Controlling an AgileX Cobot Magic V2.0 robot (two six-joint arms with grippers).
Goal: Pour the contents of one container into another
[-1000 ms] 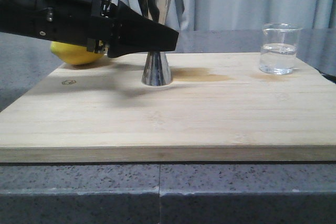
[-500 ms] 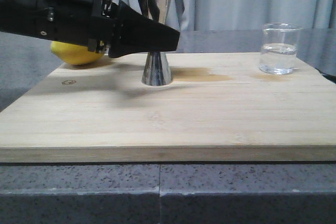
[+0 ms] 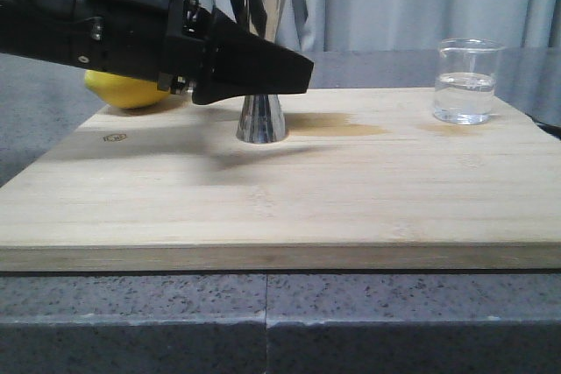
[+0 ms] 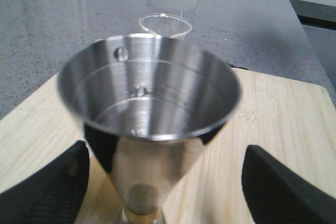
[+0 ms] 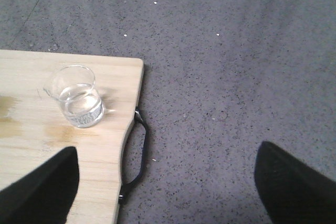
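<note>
- The grey speckled worktop carries a pale bamboo cutting board that fills most of the front view; in the right wrist view a dark handle loop hangs off the board's right edge.
- The left gripper reaches in from the left side above the board at the height of the jigger's waist. Its black fingers stand wide apart, one on each side of the jigger, and no contact with the steel shows; they grasp nothing.
- The right gripper shows only in its own wrist view, hanging above the board's right edge and the bare worktop beside it. Its fingers are spread wide and carry nothing.
- The yellow lemon lies at the board's far left corner, mostly hidden behind the left arm.
- The steel jigger stands upright near the far edge, left of the middle, long axis vertical and open mouth up. A few droplets cling inside the upper cup, and a gold band rings the waist.
- The glass beaker stands upright near the far right corner, well apart from the jigger, mouth up and partly filled with clear liquid. In the right wrist view its pouring lip points toward the board's left side.
- Faint damp stains mark the wood between jigger and beaker.
</note>
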